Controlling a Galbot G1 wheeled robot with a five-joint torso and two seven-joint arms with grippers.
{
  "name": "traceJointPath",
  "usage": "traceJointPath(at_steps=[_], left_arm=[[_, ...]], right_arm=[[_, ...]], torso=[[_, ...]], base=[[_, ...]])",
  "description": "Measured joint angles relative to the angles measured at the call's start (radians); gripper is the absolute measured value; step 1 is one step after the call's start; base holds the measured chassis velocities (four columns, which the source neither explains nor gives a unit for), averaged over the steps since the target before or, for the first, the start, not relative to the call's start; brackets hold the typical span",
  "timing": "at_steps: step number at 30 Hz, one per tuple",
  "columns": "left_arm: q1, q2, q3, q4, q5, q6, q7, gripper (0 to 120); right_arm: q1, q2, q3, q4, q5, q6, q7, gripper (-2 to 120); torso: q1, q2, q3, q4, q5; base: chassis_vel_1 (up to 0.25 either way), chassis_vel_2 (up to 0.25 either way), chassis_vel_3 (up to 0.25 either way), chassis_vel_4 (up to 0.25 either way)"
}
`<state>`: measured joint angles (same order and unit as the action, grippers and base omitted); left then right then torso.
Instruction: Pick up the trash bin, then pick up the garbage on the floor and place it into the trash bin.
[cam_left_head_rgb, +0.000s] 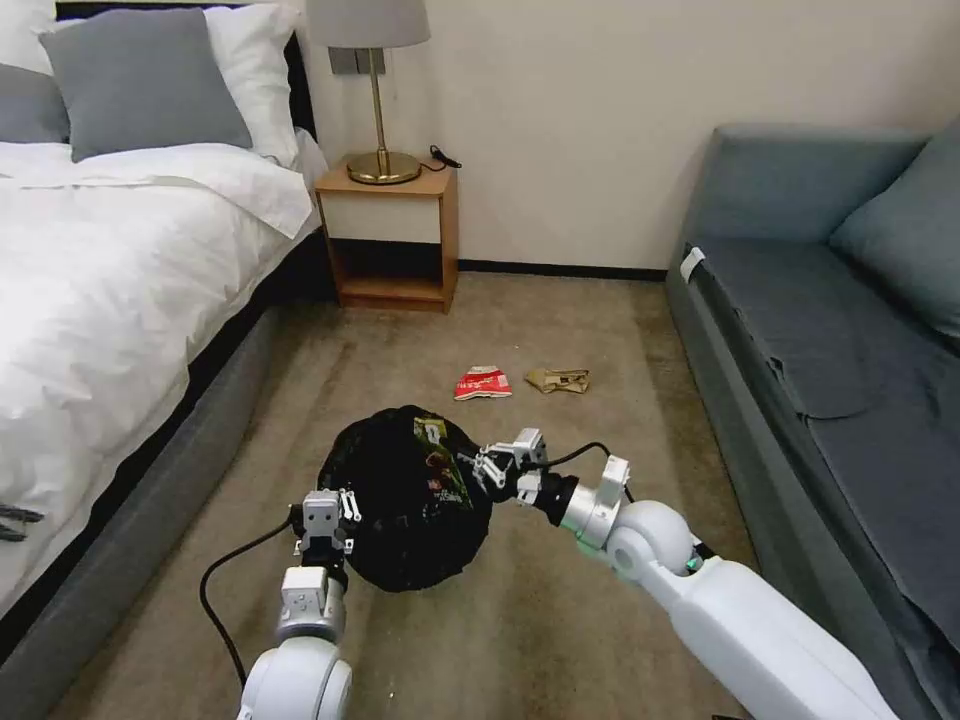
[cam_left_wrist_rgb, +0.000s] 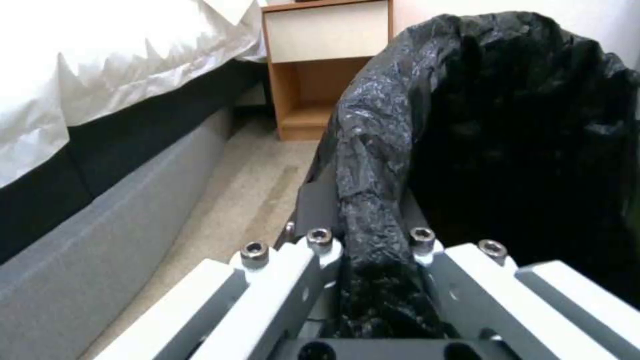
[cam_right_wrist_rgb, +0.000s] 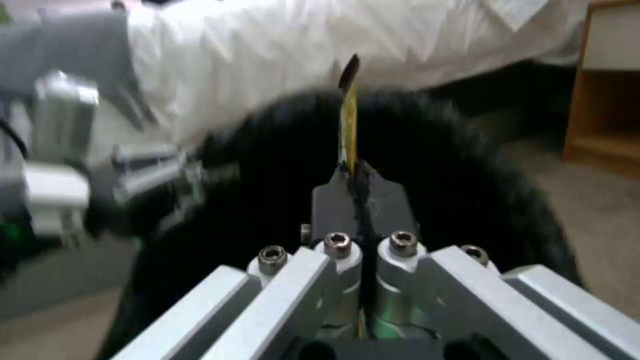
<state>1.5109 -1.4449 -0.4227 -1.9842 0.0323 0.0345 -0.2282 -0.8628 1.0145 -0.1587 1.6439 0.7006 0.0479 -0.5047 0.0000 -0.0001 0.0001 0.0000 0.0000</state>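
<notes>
Head view: the left gripper (cam_left_head_rgb: 322, 520) holds the trash bin (cam_left_head_rgb: 405, 500) steady on the carpet by its near rim, so the opening sits within reach of the right gripper (cam_left_head_rgb: 478, 468), which pinches the yellow-black wrapper (cam_left_head_rgb: 437, 463) over it. The snack bag (cam_left_head_rgb: 482, 383) and paper wad (cam_left_head_rgb: 558, 380) lie further out.

Left wrist view: fingers clamp the bag-lined rim (cam_left_wrist_rgb: 373, 235).

Right wrist view: jaws squeeze the wrapper's edge (cam_right_wrist_rgb: 347, 120), arm stretched across the bin.

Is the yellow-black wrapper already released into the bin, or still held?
Still held. The right gripper has its jaws shut on the yellow-black wrapper, which stands on edge above the trash bin opening.
</notes>
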Motion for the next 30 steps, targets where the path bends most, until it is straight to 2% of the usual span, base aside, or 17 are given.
traceJointPath(at_steps=[2, 4, 8, 9, 10, 11, 13, 14, 15, 16, 19, 20, 21, 22, 24, 28, 30], left_arm=[[0.0, -0.007, -0.002, 0.004, 0.0, -0.002, 0.0, 4], [-0.002, -0.017, -0.005, 0.009, 0.003, -0.006, 0.0, 4], [0.0, -0.024, -0.007, 0.01, 0.008, -0.011, -0.002, 4], [0.005, -0.029, -0.01, 0.01, 0.018, -0.019, -0.004, 4], [0.007, -0.031, -0.01, 0.01, 0.022, -0.022, -0.005, 4], [0.01, -0.036, -0.012, 0.01, 0.031, -0.027, -0.005, 4], [0.012, -0.038, -0.013, 0.009, 0.035, -0.03, -0.005, 4], [0.014, -0.042, -0.014, 0.007, 0.04, -0.034, -0.006, 4], [0.021, -0.049, -0.017, 0.002, 0.05, -0.043, -0.006, 4], [0.021, -0.049, -0.017, 0.002, 0.05, -0.043, -0.006, 4], [0.031, -0.055, -0.024, -0.002, 0.065, -0.062, -0.007, 4], [0.039, -0.058, -0.032, -0.005, 0.075, -0.074, -0.01, 4], [0.051, -0.061, -0.042, -0.014, 0.087, -0.085, -0.016, 4], [0.051, -0.061, -0.042, -0.014, 0.087, -0.085, -0.016, 4], [0.07, -0.088, -0.061, -0.041, 0.113, -0.097, -0.028, 4], [0.086, -0.105, -0.063, -0.068, 0.122, -0.102, -0.029, 4], [0.108, -0.115, -0.067, -0.091, 0.136, -0.117, -0.029, 4]], right_arm=[[0.002, 0.003, -0.015, -0.021, -0.013, 0.004, -0.001, 7], [0.013, 0.004, -0.035, -0.042, -0.018, 0.013, -0.001, 18], [0.027, 0.011, -0.051, -0.066, -0.029, 0.023, -0.001, 26], [0.034, 0.022, -0.059, -0.079, -0.04, 0.029, 0.0, 33], [0.035, 0.025, -0.061, -0.082, -0.042, 0.029, 0.0, 35], [0.036, 0.031, -0.064, -0.085, -0.046, 0.029, 0.002, 43], [0.037, 0.034, -0.065, -0.087, -0.048, 0.03, 0.006, 47], [0.038, 0.037, -0.068, -0.088, -0.051, 0.029, 0.011, 50], [0.038, 0.042, -0.072, -0.087, -0.059, 0.029, 0.026, 58], [0.038, 0.042, -0.072, -0.087, -0.059, 0.029, 0.026, 58], [0.033, 0.043, -0.064, -0.065, -0.074, 0.027, 0.062, 68], [0.026, 0.037, -0.048, -0.047, -0.075, 0.024, 0.083, 71], [0.016, 0.024, -0.018, -0.025, -0.068, 0.027, 0.09, 80], [0.016, 0.024, -0.018, -0.025, -0.068, 0.027, 0.09, 80], [-0.016, -0.009, 0.081, 0.024, -0.063, 0.025, 0.007, 90], [-0.042, -0.027, 0.147, 0.067, -0.058, 0.03, -0.011, 98], [-0.068, -0.044, 0.22, 0.122, -0.023, 0.03, 0.036, 99]], torso=[[0.0, 0.0, 0.0, 0.0, 0.0001], [0.0, 0.0, 0.0, 0.0, 0.0], [0.0, 0.0, 0.0, 0.0, 0.0], [0.0, 0.0, 0.0, 0.0, 0.0], [0.0, 0.0, 0.0, 0.0, 0.0], [0.0, 0.0, 0.0, 0.0001, 0.0], [0.0, 0.0, 0.0, 0.0001, 0.0], [0.0, 0.0, 0.0, 0.0001, 0.0], [0.0, 0.0, 0.0, 0.0, 0.0001], [0.0, 0.0, 0.0, 0.0, 0.0001], [0.0, 0.0, 0.0, 0.0, 0.0], [0.0, 0.0, 0.0, 0.0002, 0.0001], [0.0, 0.0, 0.0, 0.0002, 0.0], [0.0, 0.0, 0.0, 0.0002, 0.0], [0.0, 0.0, 0.0, 0.0001, 0.0001], [0.0, 0.0, 0.0, -0.0001, 0.0003], [0.0, 0.0, 0.0, -0.0001, 0.0001]], base=[[0.0, 0.0, 0.0, 0.0], [0.0, 0.0, 0.0, 0.0], [0.0, 0.0, 0.0, 0.0], [0.0, 0.0, 0.0, 0.0], [0.0, 0.0, 0.0, 0.0], [0.0, 0.0, 0.0, 0.0], [0.0, 0.0, 0.0, 0.0], [0.0, 0.0, 0.0, 0.0], [0.0, 0.0, 0.0, 0.0], [0.0, 0.0, 0.0, 0.0], [0.0, 0.0, 0.0, 0.0], [0.0, 0.0, 0.0, 0.0], [0.0, 0.0, 0.0, 0.0], [0.0, 0.0, 0.0, 0.0], [0.0, 0.0, 0.0, 0.0], [0.0, 0.0, 0.0, 0.0], [0.0, 0.0, 0.0, 0.0]])
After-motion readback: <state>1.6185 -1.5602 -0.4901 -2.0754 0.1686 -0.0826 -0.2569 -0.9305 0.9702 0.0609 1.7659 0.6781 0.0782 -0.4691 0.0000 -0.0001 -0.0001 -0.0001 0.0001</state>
